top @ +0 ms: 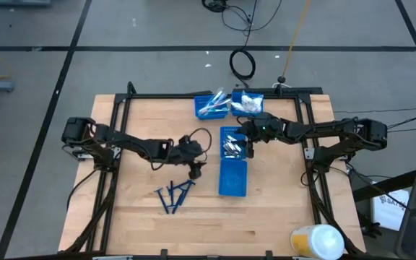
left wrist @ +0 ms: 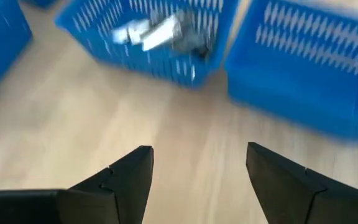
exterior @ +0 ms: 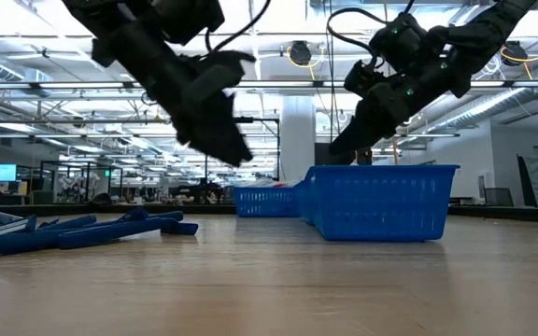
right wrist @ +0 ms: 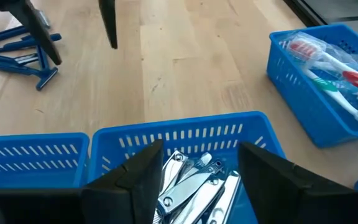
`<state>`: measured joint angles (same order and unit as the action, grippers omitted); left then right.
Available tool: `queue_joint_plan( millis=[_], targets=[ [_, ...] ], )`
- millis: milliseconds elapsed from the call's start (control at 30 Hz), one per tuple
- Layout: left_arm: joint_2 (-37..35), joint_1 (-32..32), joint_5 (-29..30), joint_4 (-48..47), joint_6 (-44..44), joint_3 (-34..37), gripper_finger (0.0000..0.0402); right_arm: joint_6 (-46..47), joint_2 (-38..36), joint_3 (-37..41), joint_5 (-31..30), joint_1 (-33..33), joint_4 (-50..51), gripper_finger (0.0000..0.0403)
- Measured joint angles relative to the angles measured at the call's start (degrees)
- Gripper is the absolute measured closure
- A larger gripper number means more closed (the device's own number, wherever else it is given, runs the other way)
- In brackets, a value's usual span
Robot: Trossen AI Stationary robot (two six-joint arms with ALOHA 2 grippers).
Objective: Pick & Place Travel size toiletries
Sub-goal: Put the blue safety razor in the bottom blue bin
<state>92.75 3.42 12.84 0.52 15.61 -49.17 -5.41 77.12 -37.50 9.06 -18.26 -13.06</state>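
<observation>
The left tool [top: 196, 167] is hanging above the wooden table [top: 136, 217], just beyond the cluster of dark blue T-shaped plastic razors [top: 173, 196] that are lying flat on the bare wood nearer the front edge. Its two dark fingers [left wrist: 126, 177] are standing wide apart with nothing between them; in the left wrist view only bare table is showing in the gap. In the low view this tool [exterior: 224, 140] is hovering clear of the surface, with the razors [exterior: 73, 231] lying apart from it.

The right tool [top: 250, 146] is sitting over the far one of two blue slotted plastic bins [top: 232, 182] in the middle of the table. In the right wrist view its fingers [right wrist: 138, 171] are standing parted and empty, directly above a pile of shiny silvery metal nail clippers [right wrist: 188, 183] that are resting inside that bin. The clippers are lying between and just under the fingertips, not gripped.

Behind that bin, two more blue plastic baskets are standing side by side at the back edge: one [top: 211, 105] is holding toothbrushes with white and coloured handles [right wrist: 328, 62], the other [top: 247, 104] is holding small white packets [top: 248, 103]. A round white and yellow container [top: 316, 240] is lying near the table's front right corner.
</observation>
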Motion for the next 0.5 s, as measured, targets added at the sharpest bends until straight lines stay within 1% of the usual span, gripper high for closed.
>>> queue_joint_plan(
  millis=[133,233,400,500],
  targets=[
    [0.0,2.25,-1.41,-8.41,0.06,0.0,0.0149,-0.22,0.0,0.0,0.0,0.0,-0.14,0.021],
    [0.0,3.82,-2.43,-12.18,3.06,0.0,0.0149,-0.25,0.0,0.0,0.0,0.0,-0.5,0.0209],
    [0.0,6.04,-2.41,-15.23,12.18,0.0,0.0149,-3.74,0.0,0.0,-0.01,0.0,-1.22,0.0207],
    [0.0,7.72,-4.1,-18.97,20.8,0.0,0.0149,-5.31,0.0,0.0,0.0,0.0,-3.46,0.0208]
  ],
)
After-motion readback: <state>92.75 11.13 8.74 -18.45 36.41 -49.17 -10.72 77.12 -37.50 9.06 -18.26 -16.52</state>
